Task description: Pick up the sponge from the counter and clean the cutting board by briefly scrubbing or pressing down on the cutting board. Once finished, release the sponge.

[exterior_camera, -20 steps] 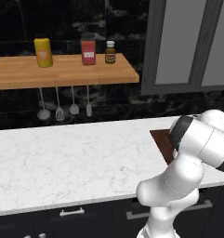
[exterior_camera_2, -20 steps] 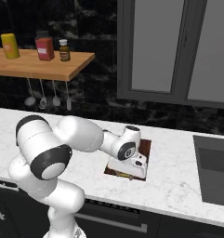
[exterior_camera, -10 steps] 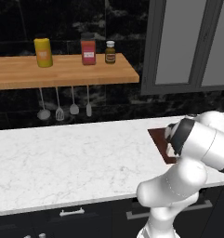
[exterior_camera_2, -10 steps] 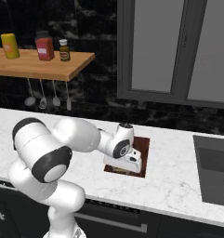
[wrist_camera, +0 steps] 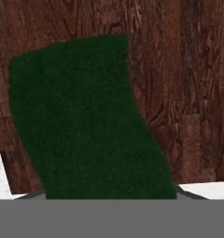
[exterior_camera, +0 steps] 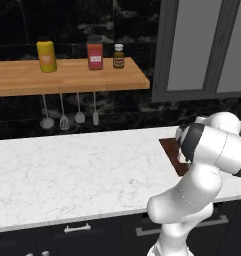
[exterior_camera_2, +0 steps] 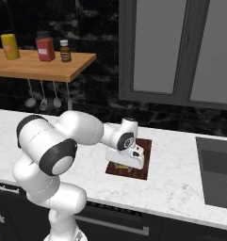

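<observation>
Hand view: dark green sponge (wrist_camera: 85,121) up close, running from 11 o'clock down to 6 o'clock, sitting between the fingers against the reddish-brown cutting board (wrist_camera: 187,83). White counter corner at 7 o'clock. Fingertips hidden behind the sponge, jaws part closed, clamped on the sponge.

Right base view: gripper (exterior_camera_2: 125,162) low over the cutting board (exterior_camera_2: 142,155), yellow-green bit of sponge (exterior_camera_2: 120,165) under the hand, pressed to the board. Board lies on the marble counter (exterior_camera_2: 181,183), dark sink (exterior_camera_2: 218,174) at 3 o'clock. Wooden shelf (exterior_camera_2: 39,70) at 10 o'clock.

Left base view: board edge (exterior_camera: 171,152) at 3 o'clock, arm in front.
</observation>
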